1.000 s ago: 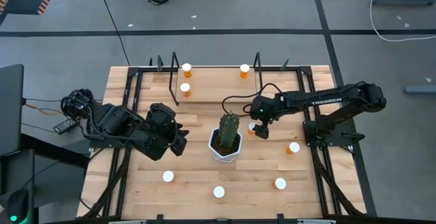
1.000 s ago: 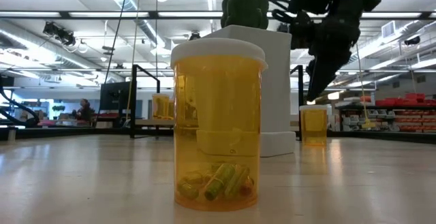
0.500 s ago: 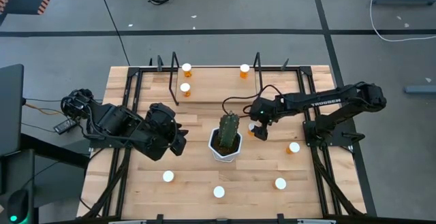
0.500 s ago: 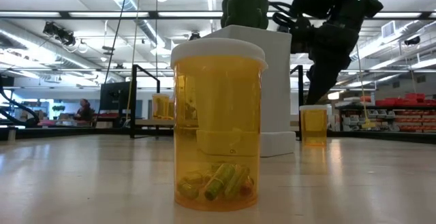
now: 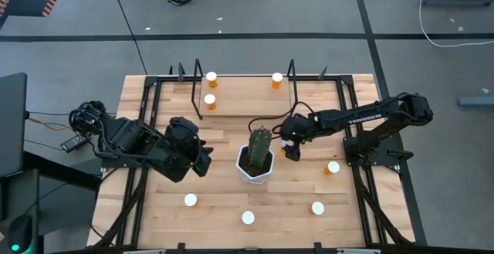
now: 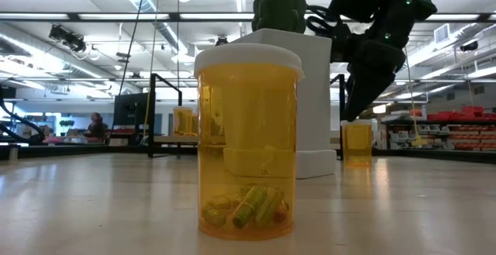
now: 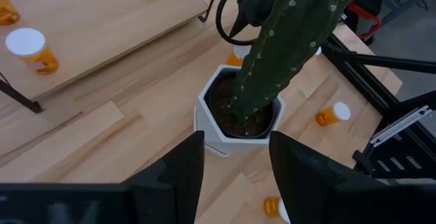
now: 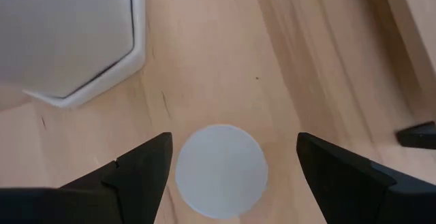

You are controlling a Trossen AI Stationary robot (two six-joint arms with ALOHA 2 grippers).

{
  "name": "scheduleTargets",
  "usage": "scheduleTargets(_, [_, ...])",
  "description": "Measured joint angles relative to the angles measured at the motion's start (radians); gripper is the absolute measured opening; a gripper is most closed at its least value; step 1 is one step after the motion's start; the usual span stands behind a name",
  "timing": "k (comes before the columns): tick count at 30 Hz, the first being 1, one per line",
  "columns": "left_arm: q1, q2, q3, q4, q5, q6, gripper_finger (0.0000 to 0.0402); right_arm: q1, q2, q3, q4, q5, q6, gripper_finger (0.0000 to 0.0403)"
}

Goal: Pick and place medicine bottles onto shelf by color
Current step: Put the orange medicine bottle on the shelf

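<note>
A potted cactus (image 5: pixel 257 155) stands at the centre of the table (image 5: pixel 224 188), with the shelf (image 5: pixel 243 93) at its 12 o'clock carrying three medicine bottles: two (image 5: pixel 211 79) (image 5: pixel 209 102) toward one end and one (image 5: pixel 277 80) toward the other. The right gripper (image 5: pixel 290 150) hangs directly above a bottle (image 8: pixel 221 170) just beside the pot at 3 o'clock, a further bottle (image 5: pixel 332 167) lying beyond it in the same direction, while the left gripper (image 5: pixel 205 161) sits at the pot's 9 o'clock. Three more bottles (image 5: pixel 190 201) (image 5: pixel 248 218) (image 5: pixel 317 208) stand from 7 to 5 o'clock of the cactus, along the table's near edge.
</note>
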Motion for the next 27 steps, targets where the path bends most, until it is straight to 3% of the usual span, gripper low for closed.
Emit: scheduleTargets(27, [0.000, 0.000, 0.000, 0.000, 0.000, 0.046, 0.0172, 0.000, 0.001, 0.000, -0.002, 0.004, -0.009, 0.0322])
